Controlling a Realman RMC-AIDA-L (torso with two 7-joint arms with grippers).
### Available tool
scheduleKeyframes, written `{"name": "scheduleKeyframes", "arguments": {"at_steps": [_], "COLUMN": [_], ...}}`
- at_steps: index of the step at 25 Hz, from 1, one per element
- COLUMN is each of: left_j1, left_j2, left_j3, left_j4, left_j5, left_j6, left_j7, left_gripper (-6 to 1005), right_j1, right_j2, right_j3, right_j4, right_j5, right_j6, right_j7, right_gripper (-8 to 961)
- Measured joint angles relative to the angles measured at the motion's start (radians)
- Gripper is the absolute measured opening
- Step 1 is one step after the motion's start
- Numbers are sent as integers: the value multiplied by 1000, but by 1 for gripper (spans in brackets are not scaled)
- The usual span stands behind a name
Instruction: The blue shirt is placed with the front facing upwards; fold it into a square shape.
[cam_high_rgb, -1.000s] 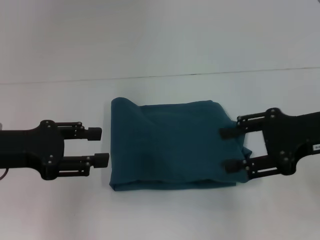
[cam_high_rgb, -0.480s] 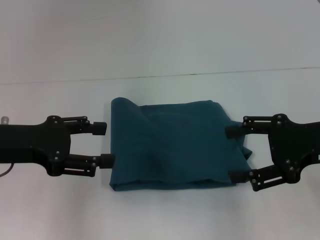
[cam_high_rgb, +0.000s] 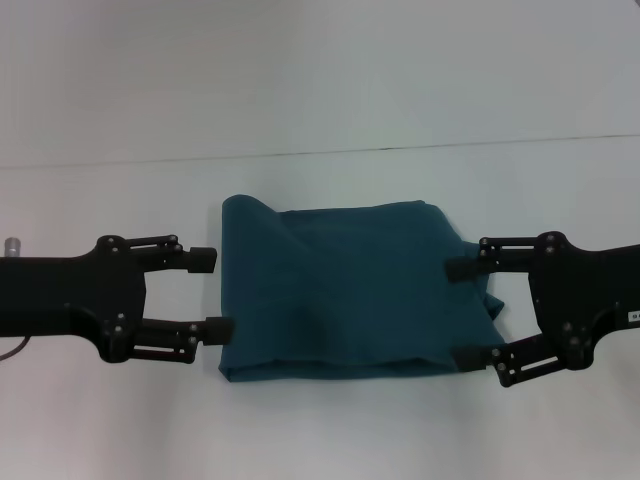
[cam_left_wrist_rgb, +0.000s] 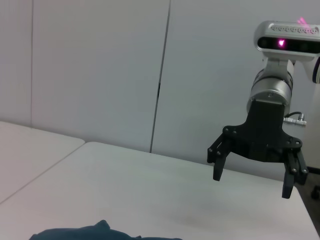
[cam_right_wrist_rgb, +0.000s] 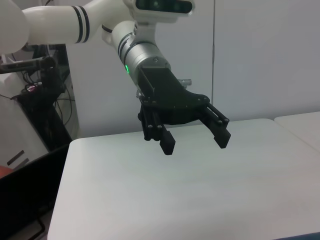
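Observation:
The blue shirt (cam_high_rgb: 340, 290) lies in the middle of the white table (cam_high_rgb: 320, 430), folded into a rough rectangle with no lettering showing and a loose flap at its right side. My left gripper (cam_high_rgb: 211, 294) is open at the shirt's left edge, its nearer fingertip well above the cloth. On the other side my right gripper (cam_high_rgb: 462, 312) is open, both fingertips over the shirt's right edge. The left wrist view shows a strip of the blue shirt (cam_left_wrist_rgb: 100, 231) and the right gripper (cam_left_wrist_rgb: 252, 181) hanging open above the table. The right wrist view shows the left gripper (cam_right_wrist_rgb: 195, 143) open.
Bare white tabletop surrounds the shirt on all sides. A seam or table edge (cam_high_rgb: 320, 153) runs across behind it. A second table (cam_left_wrist_rgb: 30, 145) adjoins farther off, and a chair and cables (cam_right_wrist_rgb: 35, 95) stand beyond the table's end.
Both grippers have spread wider. The left one slid in to the shirt's left edge. The right one's nearer finger dropped toward the shirt's front corner.

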Motion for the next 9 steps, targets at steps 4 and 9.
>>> {"name": "scheduleKeyframes", "arguments": {"at_steps": [4,9], "left_j1": [10,14], "left_j2": [-14,-21], "left_j3": [0,0], "left_j4": [-14,-18], "left_j5": [0,0], "left_j6": [-1,2], "left_j7": [38,50], "left_gripper": [855,855], "right_j1": [2,3], "right_j2": [-1,1], "right_j3": [4,2], "right_j4": [-1,-2], "right_j5": [0,0], "right_j6": [2,2], "right_j7": [0,0], "right_gripper": [938,938]}}
